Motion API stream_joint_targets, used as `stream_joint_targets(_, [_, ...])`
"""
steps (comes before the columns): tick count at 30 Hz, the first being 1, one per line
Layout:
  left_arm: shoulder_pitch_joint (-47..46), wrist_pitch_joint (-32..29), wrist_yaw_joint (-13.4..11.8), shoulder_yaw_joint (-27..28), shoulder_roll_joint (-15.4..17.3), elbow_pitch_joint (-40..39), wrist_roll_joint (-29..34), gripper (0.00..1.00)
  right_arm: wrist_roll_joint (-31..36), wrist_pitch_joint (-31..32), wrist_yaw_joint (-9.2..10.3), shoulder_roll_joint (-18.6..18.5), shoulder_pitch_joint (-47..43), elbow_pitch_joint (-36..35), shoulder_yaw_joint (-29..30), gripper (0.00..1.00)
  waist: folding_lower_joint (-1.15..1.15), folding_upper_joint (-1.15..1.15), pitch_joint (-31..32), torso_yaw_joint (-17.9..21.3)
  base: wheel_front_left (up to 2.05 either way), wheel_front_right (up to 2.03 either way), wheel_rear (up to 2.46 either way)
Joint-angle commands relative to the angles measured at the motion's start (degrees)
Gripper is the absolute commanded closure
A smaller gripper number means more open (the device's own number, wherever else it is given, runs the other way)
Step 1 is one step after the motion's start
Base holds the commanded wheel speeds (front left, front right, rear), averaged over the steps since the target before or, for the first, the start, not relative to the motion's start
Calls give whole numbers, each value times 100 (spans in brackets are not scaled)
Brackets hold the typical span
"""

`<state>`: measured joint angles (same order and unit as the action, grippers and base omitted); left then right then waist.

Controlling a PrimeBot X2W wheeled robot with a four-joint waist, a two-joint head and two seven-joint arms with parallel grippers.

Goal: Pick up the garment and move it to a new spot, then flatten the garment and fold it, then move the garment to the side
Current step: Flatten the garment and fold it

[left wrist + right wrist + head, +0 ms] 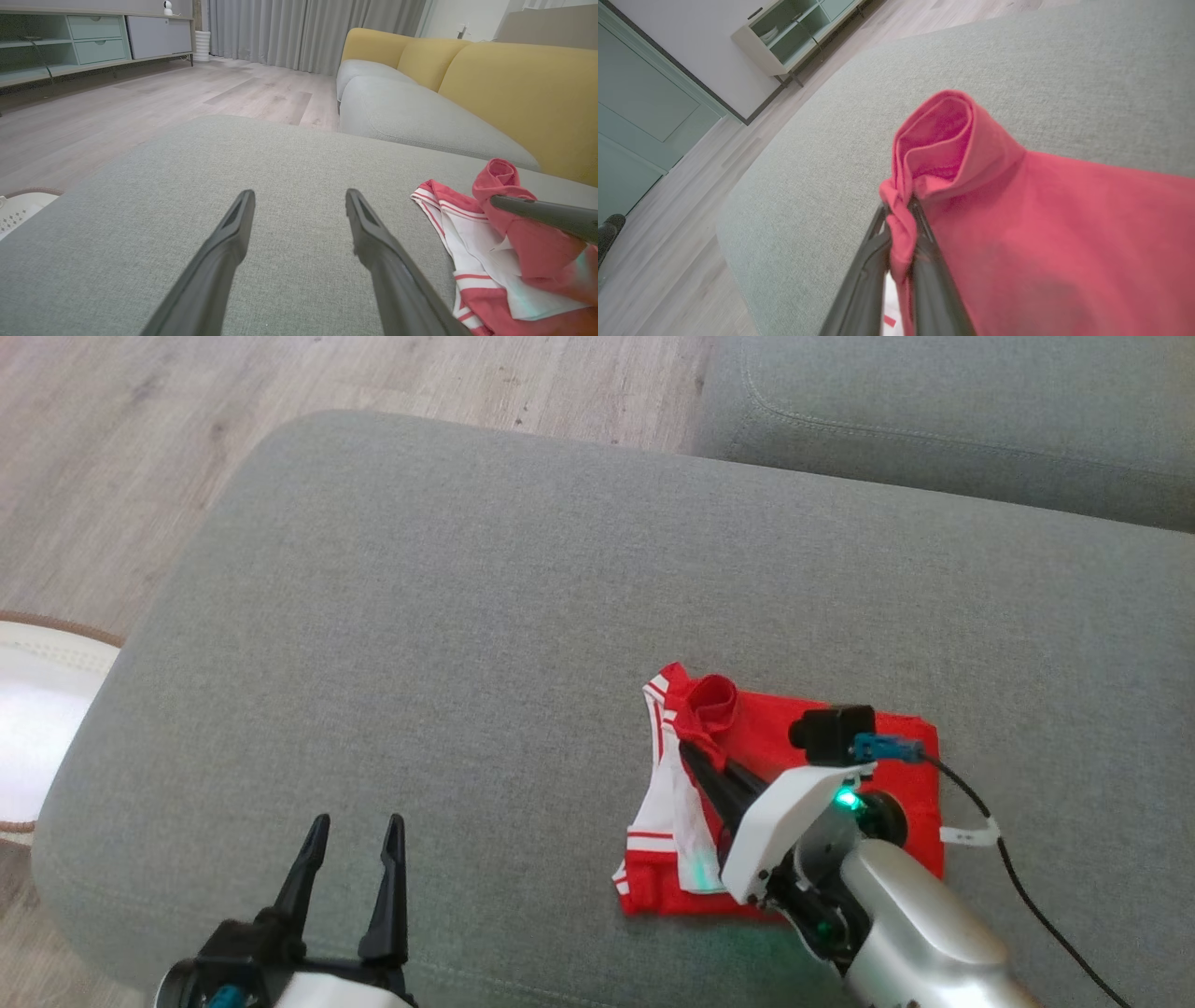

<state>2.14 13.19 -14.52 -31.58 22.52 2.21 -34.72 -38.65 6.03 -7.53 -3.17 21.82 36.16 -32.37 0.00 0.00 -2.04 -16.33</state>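
Over on the right of the grey cushion (467,616), the garment (761,723), probably light and floppy, lies half-folded, right gripper (684,747) clamped on a bunched red edge, left gripper (358,826) wide open, empty; corners seem the best grab.

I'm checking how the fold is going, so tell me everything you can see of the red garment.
The garment is soft red cloth with a white panel and red-and-white striped trim, lying mostly flat in a rough rectangle on the grey cushion. Its far left corner is bunched into a raised roll, pinched between the shut fingers of the right gripper.
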Motion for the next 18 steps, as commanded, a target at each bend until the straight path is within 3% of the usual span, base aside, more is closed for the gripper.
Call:
stream_joint_targets(1, [-327,73,39,195,23,-119,27,0,-119,-127,4,29,284,-92,-192,88,0,0,1,4,0,0,0])
stream_joint_targets(2, [-338,81,42,199,10,-98,28,0,-229,-179,4,29,346,-32,-363,0,0,0,-3,17,0,0,0])
stream_joint_targets(12, [-393,104,63,145,-64,-54,60,0,-508,-588,4,29,704,-179,-772,0,0,0,-8,192,0,0,0])
stream_joint_targets(18, [-395,112,57,103,-105,-40,73,0,288,-1142,4,29,996,-157,-186,0,0,0,15,384,0,0,0])
